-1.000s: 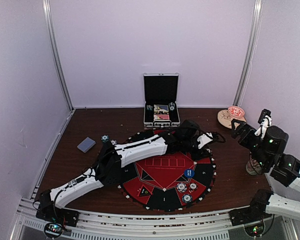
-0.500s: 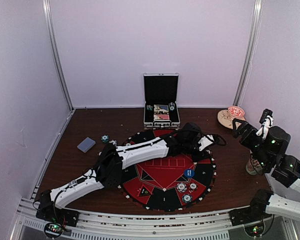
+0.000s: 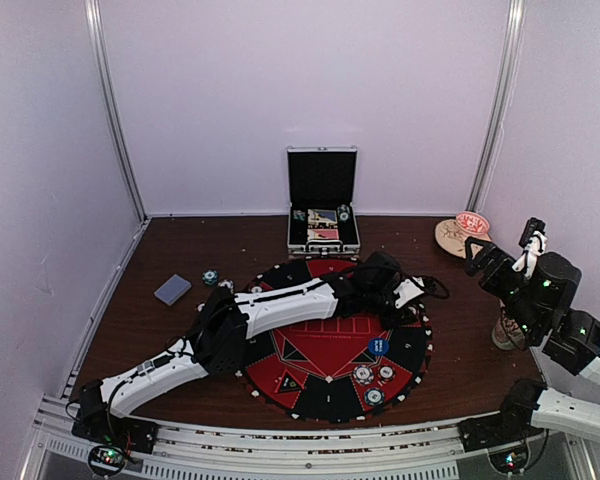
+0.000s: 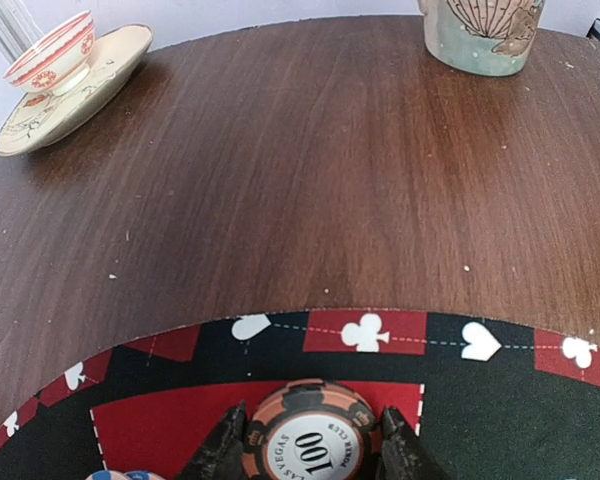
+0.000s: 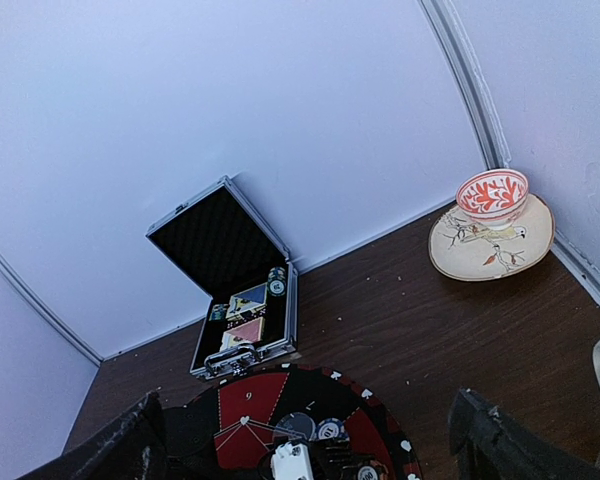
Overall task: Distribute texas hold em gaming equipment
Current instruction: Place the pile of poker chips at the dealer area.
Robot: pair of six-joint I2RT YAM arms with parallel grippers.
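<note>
Our left pincer (image 4: 310,458) was closed narrowly on a brown-edged 100 chip (image 4: 302,425). It held the chip flat between its two fingers, over a red field just inside the right-hand rim of the round felt mat (image 4: 500,395). Whether the chip touched the felt we could not tell.

Nearest us, by the mat's near edge, three pale-edged chips (image 3: 363,374) lay close together, with a blue marker disc (image 3: 378,346) just beyond them. We took that place at the table to be supplied.

Further out and off the mat to the left, the grey-blue deck (image 3: 173,289) sat squared up on the bare wood. A teal chip (image 3: 210,276) lay near it. To the right, our right pincer (image 3: 500,242) hung raised above the table with its jaws wide and nothing between them.

At the far edge the open case (image 3: 323,180) held more cards and a few chips.

We judged the work partly done. One place had its chips and the 100 chip looked bound for a second. The deck was not yet dealt, and the case still had stock to hand out.
</note>
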